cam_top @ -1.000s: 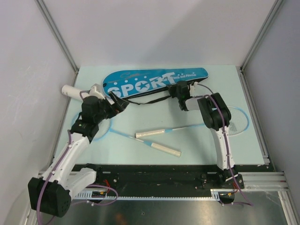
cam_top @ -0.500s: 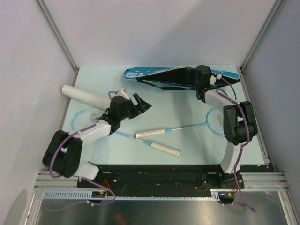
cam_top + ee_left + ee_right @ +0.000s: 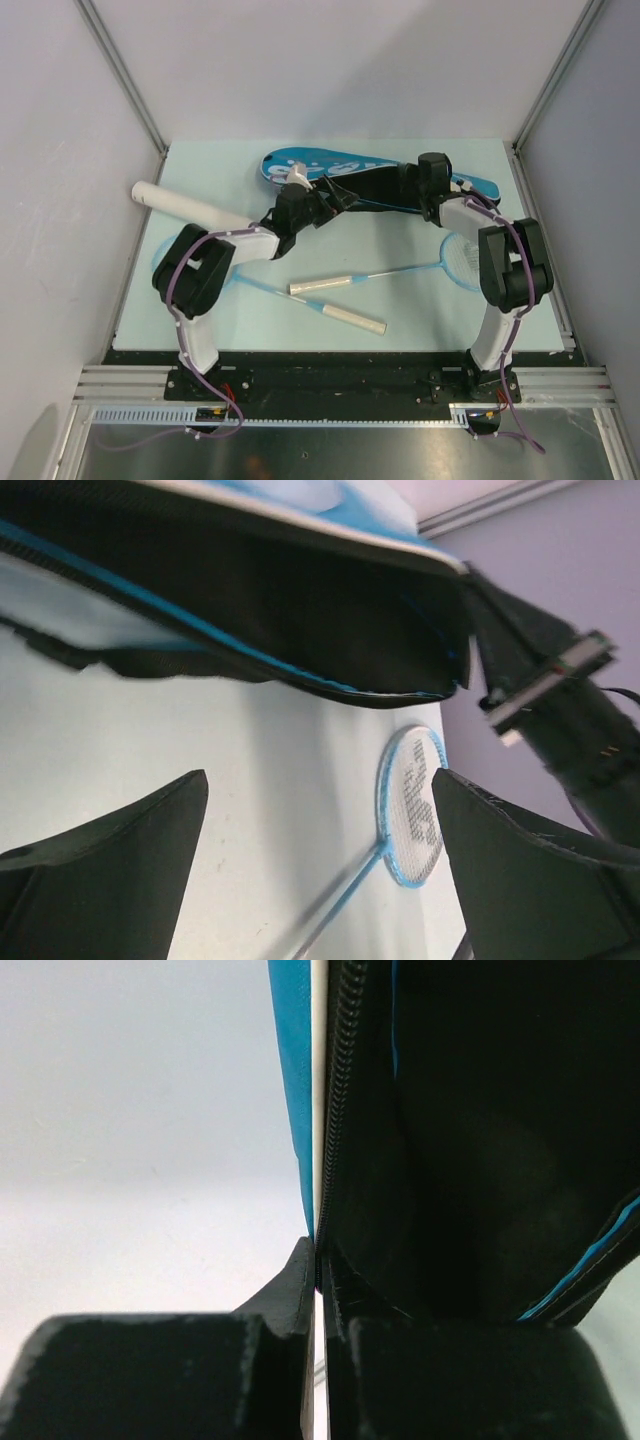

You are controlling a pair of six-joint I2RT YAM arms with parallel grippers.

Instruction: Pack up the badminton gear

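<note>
Most of the pale green surface point(image 3: 450, 310) in front of you is bare: a wide strip along the near edge, and an open patch between the bag and the racket handles. Along the far edge lies the long blue racket bag point(image 3: 300, 163). Its mouth is pulled open so that the black lining and the zip show, and its right end reaches close to the right rail.

Nearer to you are two light-blue-framed rackets. One racket point(image 3: 465, 258) rests with its head at the right, close against your right arm, and its white handle points toward mid-surface. The other racket point(image 3: 350, 318) has its handle near the first one's, and its head at the left is partly hidden under your left arm. The white cardboard tube point(image 3: 185, 205) lies flat at the left, slanting from near the left edge toward the left arm.

Your right claw point(image 3: 318, 1265) is pinched tight on the bag's zipped rim. Your left claw point(image 3: 320, 800) is spread wide with nothing between its fingers, just in front of the bag's open mouth and above bare surface.
</note>
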